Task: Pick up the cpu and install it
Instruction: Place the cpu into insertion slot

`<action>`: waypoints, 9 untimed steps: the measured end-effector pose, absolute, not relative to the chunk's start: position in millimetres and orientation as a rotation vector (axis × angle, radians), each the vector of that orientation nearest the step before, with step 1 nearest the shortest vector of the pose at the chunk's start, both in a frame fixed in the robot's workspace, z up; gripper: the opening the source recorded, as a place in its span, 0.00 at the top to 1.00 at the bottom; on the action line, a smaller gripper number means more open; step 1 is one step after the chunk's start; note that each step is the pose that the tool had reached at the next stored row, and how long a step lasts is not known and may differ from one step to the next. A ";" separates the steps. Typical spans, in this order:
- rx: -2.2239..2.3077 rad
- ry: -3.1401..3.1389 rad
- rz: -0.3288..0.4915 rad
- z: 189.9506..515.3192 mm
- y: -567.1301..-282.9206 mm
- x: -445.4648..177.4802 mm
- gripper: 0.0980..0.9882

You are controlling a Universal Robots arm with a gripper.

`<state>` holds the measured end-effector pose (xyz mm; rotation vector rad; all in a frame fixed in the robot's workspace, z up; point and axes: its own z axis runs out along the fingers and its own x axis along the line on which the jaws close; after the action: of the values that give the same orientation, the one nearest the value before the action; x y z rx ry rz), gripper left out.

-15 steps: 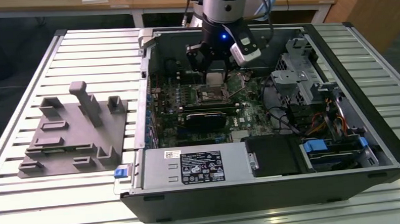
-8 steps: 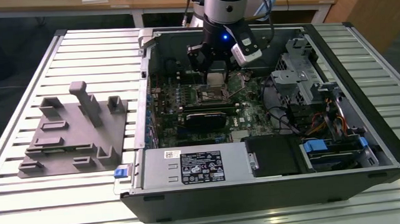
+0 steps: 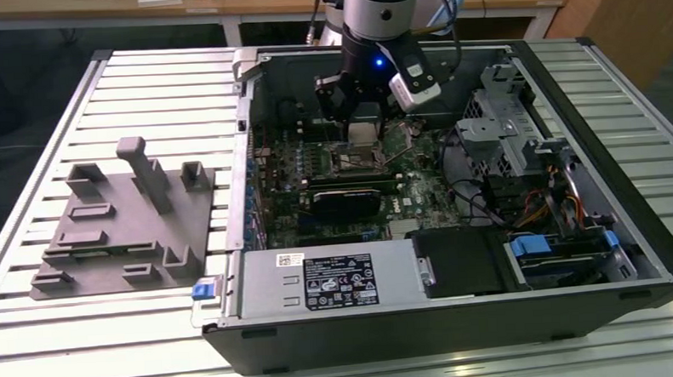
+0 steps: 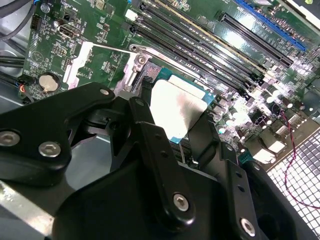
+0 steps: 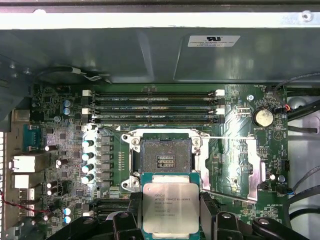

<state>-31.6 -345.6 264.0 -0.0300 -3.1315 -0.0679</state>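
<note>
Claw point(image 5: 171, 220), clamped on two opposite edges of the cpu point(image 5: 170, 206), likely to keep its underside clear, holds it flat, silver top up, just beside the open socket point(image 5: 166, 158), apparently not yet touching the board.

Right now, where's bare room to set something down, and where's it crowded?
The table slats are bare around the tray on the exterior view's left, and alongside the case at that view's lower edge. Inside the case it is crowded: the claw holds the cpu near the socket, amid cables.
</note>
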 end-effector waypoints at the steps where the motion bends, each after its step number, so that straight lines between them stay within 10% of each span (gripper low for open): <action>1: -0.027 -3.132 -0.068 263.9 -345.6 -31.6 0.50; 9: -0.102 -3.131 -0.068 263.5 -345.6 -31.5 0.50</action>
<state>-31.5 -345.6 263.5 -0.1019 -3.1309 -0.0681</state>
